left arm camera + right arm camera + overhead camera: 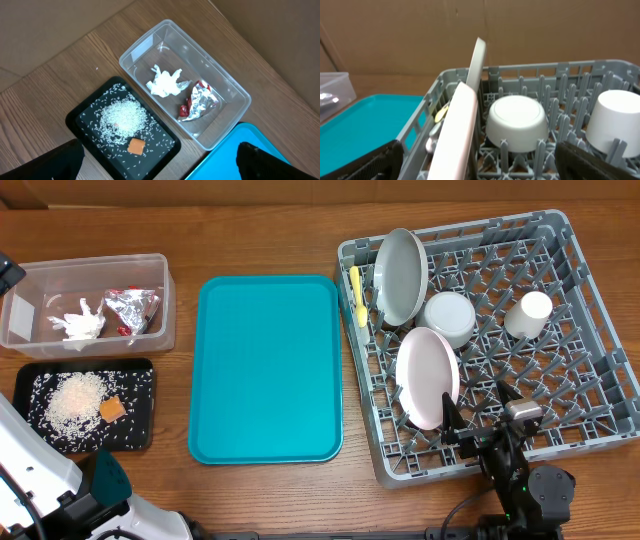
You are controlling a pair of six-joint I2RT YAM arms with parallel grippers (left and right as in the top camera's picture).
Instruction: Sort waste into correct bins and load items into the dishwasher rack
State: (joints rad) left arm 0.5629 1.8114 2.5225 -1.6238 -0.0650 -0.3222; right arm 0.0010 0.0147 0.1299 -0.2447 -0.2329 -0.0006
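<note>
Left tool [160,147]: fingers spread wide, nothing between them. It hangs above the left side of the worktop and looks down on both bins.

Clear tub [160,330]: far left corner of the worktop. Inside lie the crumpled white napkin [83,322] and the silver foil wrapper [133,308], side by side, with the red sachet [184,111] tucked against the foil.

Black tray [30,372]: just beside the tub, on its near side, along the left edge. Rice grains [75,398] are heaped in the middle with strays around them. The orange cube [112,409] sits at the edge of the heap.

Teal tray [265,370]: flat at the centre of the worktop, between the bins and the rack.

Right tool [480,150]: fingers spread wide, holding nothing. It is low over the near edge of the dishwasher rack [590,300], which fills the right side of the worktop.

In the rack:
- The grey-white plate [400,275] stands on edge, leaning, at the far left.
- The pinkish plate [428,377] stands on edge nearer me.
- The white bowl [450,317] is upside down to the right of the plates.
- The white cup [528,313] is upside down, to the right of the bowl.
- The yellow utensils [357,295] lie along the left wall.
</note>
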